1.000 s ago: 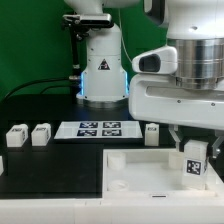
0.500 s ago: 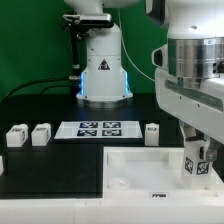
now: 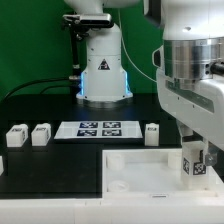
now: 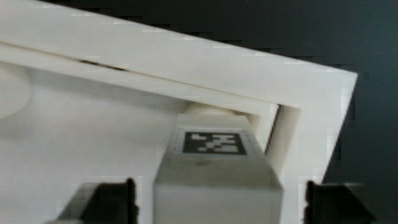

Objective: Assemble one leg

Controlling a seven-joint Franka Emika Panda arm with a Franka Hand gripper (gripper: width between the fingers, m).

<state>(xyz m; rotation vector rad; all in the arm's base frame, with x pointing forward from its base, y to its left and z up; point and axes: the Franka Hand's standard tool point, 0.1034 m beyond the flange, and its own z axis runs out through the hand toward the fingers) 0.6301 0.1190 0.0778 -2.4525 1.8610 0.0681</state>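
Observation:
My gripper (image 3: 192, 148) is open around a leg (image 3: 192, 163), a small white block with a black-and-white tag, and the leg stands upright in the corner of the large white tray-like piece (image 3: 140, 160) on the exterior view's right. In the wrist view the leg (image 4: 217, 160) stands between my two dark fingers (image 4: 118, 201), tight against the tray's raised rim (image 4: 311, 100). Three more legs stand on the black table: two on the exterior view's left (image 3: 17, 136) (image 3: 41, 133) and one by the tray's far edge (image 3: 152, 133).
The marker board (image 3: 95, 128) lies flat on the black table behind the tray. The arm's white base (image 3: 103, 70) stands at the back centre in front of a green backdrop. The table's light front edge (image 3: 60, 205) runs along the bottom.
My wrist has turned about its vertical axis over the tray's corner, and the leg's tag has turned a little with it. In the last half second my hand has turned and shifted a little, and the leg has moved slightly.

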